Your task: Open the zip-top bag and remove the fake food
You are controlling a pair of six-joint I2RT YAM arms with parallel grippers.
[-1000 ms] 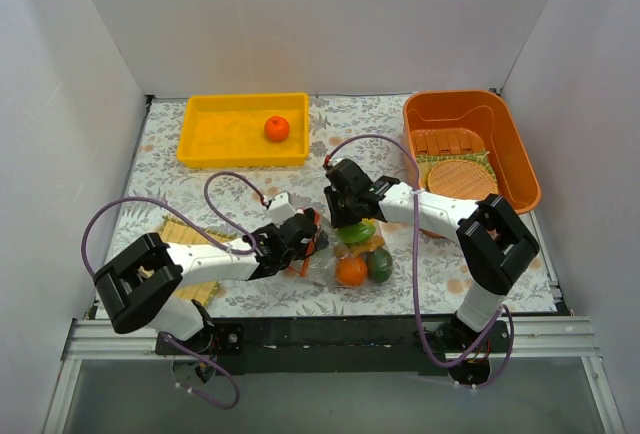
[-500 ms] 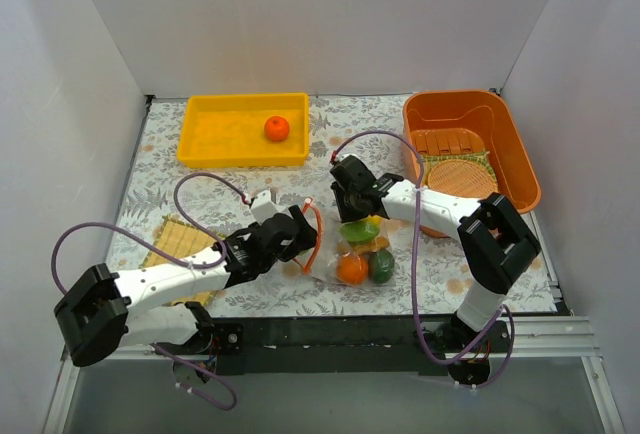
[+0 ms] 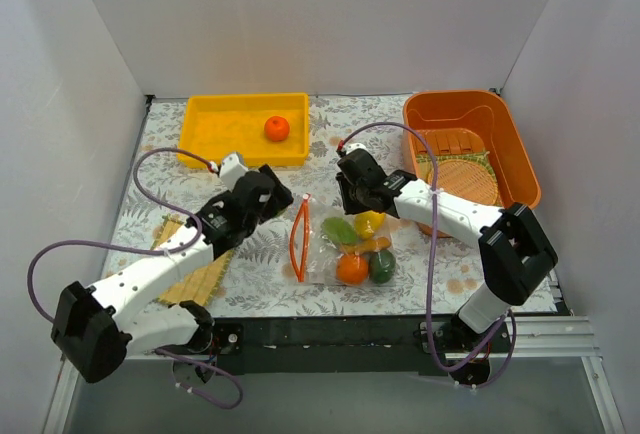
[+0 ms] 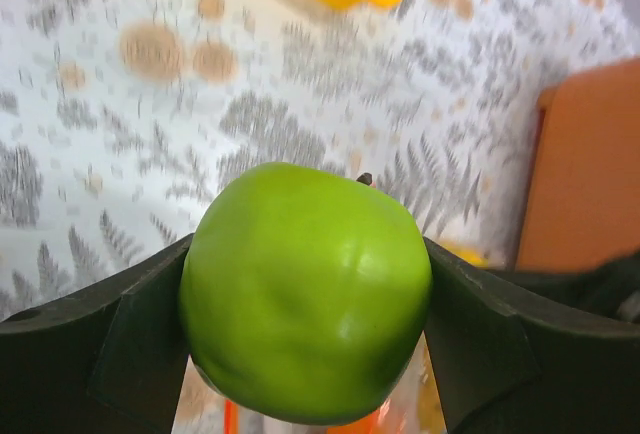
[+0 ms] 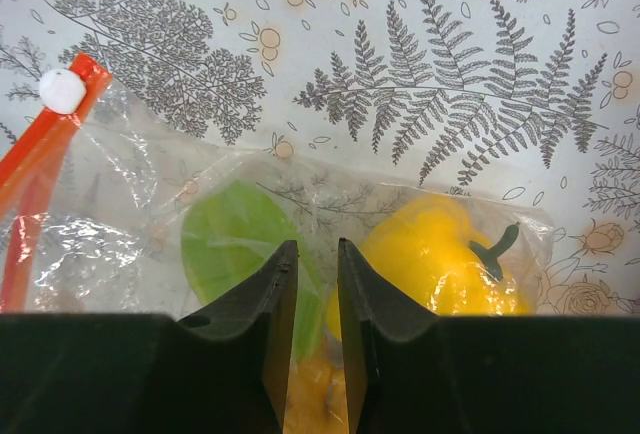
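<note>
The clear zip-top bag (image 3: 335,254) lies on the patterned table, its orange-red zip strip (image 3: 298,239) at its left end, also in the right wrist view (image 5: 40,154). Inside it are a light green piece (image 5: 235,239), a yellow pepper (image 5: 440,254), an orange ball (image 3: 351,270) and a dark green piece (image 3: 380,266). My left gripper (image 3: 262,194), left of the bag, is shut on the bright green ball (image 4: 305,294). My right gripper (image 3: 352,202) (image 5: 312,249) is at the bag's far edge. Its jaws are nearly together, holding nothing, above the bag.
A yellow tray (image 3: 215,149) at the back left holds one orange ball (image 3: 276,128). An orange bin (image 3: 510,139) at the back right holds wooden slats and a woven disc. A straw mat (image 3: 180,244) lies under my left arm.
My left gripper has drawn back and to the left, away from the bag, carrying the green ball. The bag has settled flatter with its zip strip swung left. My right gripper moved slightly back.
</note>
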